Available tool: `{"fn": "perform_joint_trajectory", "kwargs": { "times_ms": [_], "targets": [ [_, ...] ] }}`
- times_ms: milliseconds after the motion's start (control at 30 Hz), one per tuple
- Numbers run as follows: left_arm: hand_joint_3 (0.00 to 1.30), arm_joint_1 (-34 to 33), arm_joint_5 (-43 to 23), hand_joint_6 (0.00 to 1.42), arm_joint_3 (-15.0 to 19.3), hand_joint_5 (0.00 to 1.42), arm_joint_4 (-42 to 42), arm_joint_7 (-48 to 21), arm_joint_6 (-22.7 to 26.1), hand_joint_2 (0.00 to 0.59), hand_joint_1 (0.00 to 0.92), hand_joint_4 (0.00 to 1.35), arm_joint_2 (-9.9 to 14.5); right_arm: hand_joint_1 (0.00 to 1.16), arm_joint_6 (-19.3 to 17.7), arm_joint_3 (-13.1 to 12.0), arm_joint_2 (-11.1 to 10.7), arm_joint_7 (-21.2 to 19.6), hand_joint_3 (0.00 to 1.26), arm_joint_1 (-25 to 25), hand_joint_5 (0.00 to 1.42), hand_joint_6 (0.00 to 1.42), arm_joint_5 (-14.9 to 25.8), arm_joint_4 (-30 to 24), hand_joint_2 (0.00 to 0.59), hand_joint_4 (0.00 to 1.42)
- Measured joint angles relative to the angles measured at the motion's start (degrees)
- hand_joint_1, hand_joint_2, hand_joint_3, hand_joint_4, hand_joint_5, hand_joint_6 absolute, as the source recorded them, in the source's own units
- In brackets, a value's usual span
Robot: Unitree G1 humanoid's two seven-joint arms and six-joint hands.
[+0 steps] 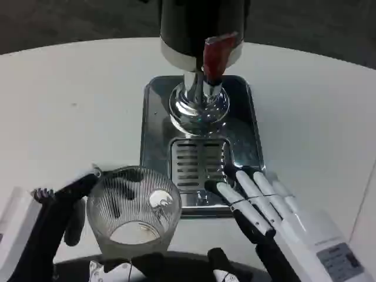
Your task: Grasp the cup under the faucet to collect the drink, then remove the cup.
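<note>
Left hand (64, 214): fingers wrapped round the cup (134, 212), gripping it near the table's (70, 106) front edge, left of the tray (247, 135). Right hand (258, 202): empty, fingers straight and slightly apart, tips hovering above the tray's right front corner beside the grille (198, 164).

Step, as judged: cup grasped but not yet under the faucet (200, 100). Next move calls for carrying it right and forward onto the grille, mouth below the spout; the red lever (216, 56) needs working after.

Cup: clear ribbed glass, round, looks empty. Tray: polished steel, rectangular, slotted drain. Faucet: chrome, bulbous base.
</note>
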Motion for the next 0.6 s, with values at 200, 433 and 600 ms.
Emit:
{"fn": "perform_joint_trajectory", "kwargs": {
  "times_ms": [200, 433, 600],
  "targets": [
    [0.98, 0.02, 0.09, 1.34, -0.01, 1.21, -0.01, -0.04, 0.02, 0.194, 0.555, 1.08, -0.06, 0.22, 0.0, 0.04, 0.35, 0.16, 0.13, 0.35, 0.0, 0.0, 0.02, -0.05, 0.497, 0.0],
    [0.98, 0.03, -0.08, 1.34, -0.01, 1.21, 0.0, -0.41, 0.18, 0.194, 0.555, 1.08, -0.25, 0.23, 0.0, 0.08, 0.72, 0.38, 0.14, 0.62, 0.0, 0.0, 0.05, -0.08, 0.507, 0.01],
    [0.98, -0.09, -0.11, 1.34, -0.01, 1.21, 0.0, -0.42, 0.38, 0.194, 0.555, 1.08, -0.27, 0.24, 0.03, 0.09, 1.17, 0.66, 0.14, 0.79, 0.0, 0.0, 0.04, -0.13, 0.507, 0.01]
  ]
}}
